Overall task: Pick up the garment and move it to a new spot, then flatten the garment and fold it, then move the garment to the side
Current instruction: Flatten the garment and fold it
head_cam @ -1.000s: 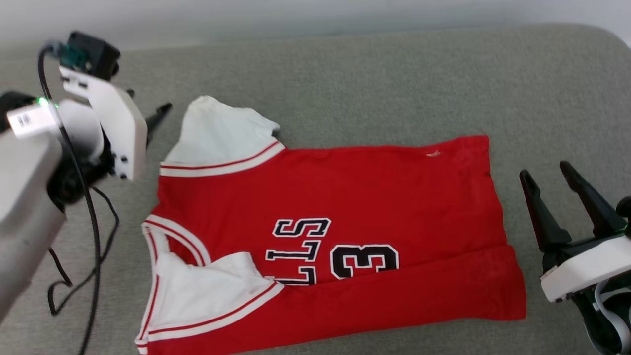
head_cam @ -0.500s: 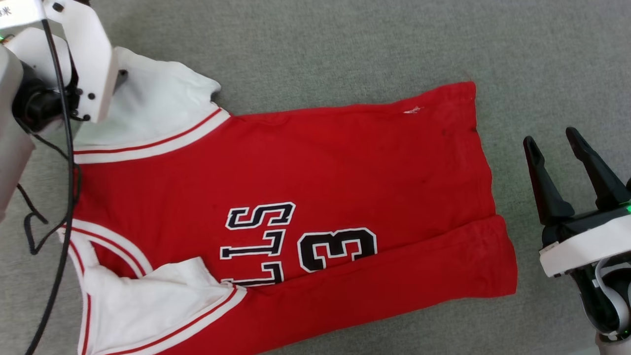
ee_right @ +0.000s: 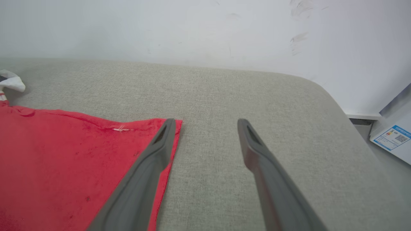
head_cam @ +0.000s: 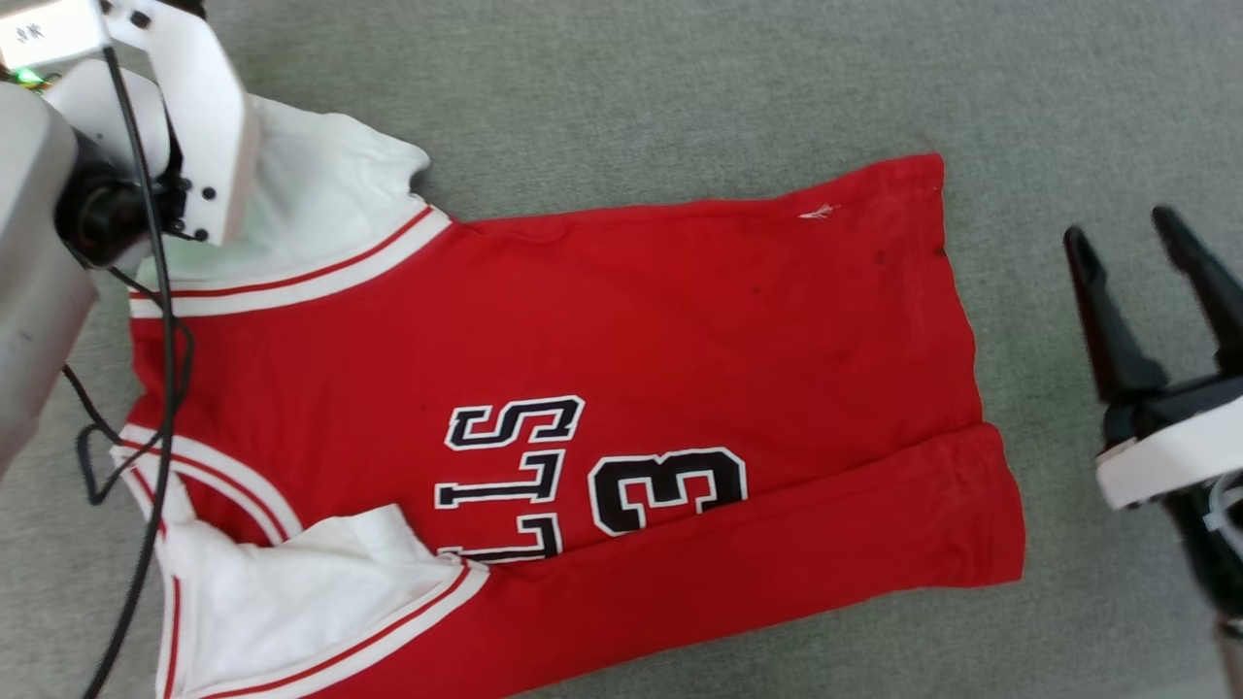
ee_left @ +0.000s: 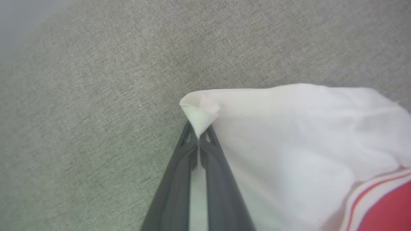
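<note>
Grey woven cushion (head_cam: 680,87) all round, with loads of bare room beyond the garment (head_cam: 621,330) and off its hem end on my right. It's one garment, red, lying flat in the middle, with the near long edge folded up over part of the lettering and two white sleeves showing. My left gripper (ee_left: 199,138) is pinched tight on the corner of the far sleeve (ee_left: 289,134). My right gripper (ee_right: 206,122) hangs spread wide by the hem corner, holding nothing. A white wall (ee_right: 192,29) backs the cushion's far edge.
</note>
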You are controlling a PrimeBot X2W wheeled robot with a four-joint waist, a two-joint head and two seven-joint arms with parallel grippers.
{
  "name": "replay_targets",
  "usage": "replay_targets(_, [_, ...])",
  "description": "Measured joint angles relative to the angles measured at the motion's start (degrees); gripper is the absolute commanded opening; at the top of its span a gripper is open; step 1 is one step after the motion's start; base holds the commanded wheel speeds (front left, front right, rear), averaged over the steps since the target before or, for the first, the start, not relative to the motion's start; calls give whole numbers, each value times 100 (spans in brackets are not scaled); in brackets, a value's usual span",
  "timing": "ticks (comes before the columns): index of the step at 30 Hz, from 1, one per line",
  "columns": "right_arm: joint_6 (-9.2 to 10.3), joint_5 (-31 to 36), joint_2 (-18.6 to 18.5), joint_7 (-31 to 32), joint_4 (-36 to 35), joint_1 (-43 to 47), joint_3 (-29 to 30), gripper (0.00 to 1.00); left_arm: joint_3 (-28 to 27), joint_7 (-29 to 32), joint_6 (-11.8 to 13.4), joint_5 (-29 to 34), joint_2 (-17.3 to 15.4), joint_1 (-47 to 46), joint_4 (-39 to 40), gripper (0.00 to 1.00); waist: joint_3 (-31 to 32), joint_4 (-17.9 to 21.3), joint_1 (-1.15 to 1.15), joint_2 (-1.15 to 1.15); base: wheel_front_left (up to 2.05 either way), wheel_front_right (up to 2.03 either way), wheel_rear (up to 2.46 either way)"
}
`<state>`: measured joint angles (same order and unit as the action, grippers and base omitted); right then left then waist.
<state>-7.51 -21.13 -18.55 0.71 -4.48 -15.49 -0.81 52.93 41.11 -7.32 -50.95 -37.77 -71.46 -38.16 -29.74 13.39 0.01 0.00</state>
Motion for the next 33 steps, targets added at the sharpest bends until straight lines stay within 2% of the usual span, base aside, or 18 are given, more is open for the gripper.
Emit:
replay_targets(3, [0,-11,-296,320,-113,-187,-33,100,70,-304,0,83,67,29,56,0,100,-99,0,0,0,0,0])
replay_targets(6, [0,-218,-691,903,-158,-484,-156,100,155,-605,-1,104,164,32,176,0,209,-233,0,0,0,0,0])
replay_targets(12, [-1,-1049,-1595,2635,109,-1341,-861,100,366,-1112,-5,131,243,36,495,0,414,-531,0,0,0,0,0])
replay_targets(17, [0,-1492,-2022,3951,558,-2040,-1593,100,520,-1400,-7,136,267,44,759,0,495,-779,-1,0,0,0,0])
replay_targets(21, [0,-1761,-1995,4598,1026,-2569,-1957,100,593,-1544,-7,179,272,15,962,0,473,-945,-1,0,0,0,0])
replay_targets(24, [-1,-1773,-1938,4857,1428,-2825,-2212,100,615,-1626,-7,216,286,-67,1105,0,399,-1037,-1,0,0,0,0])
replay_targets(33, [1,-1556,-1621,4669,2526,-3295,-2819,100,667,-1760,-7,339,374,-258,1345,0,72,-1241,-1,0,0,0,0])
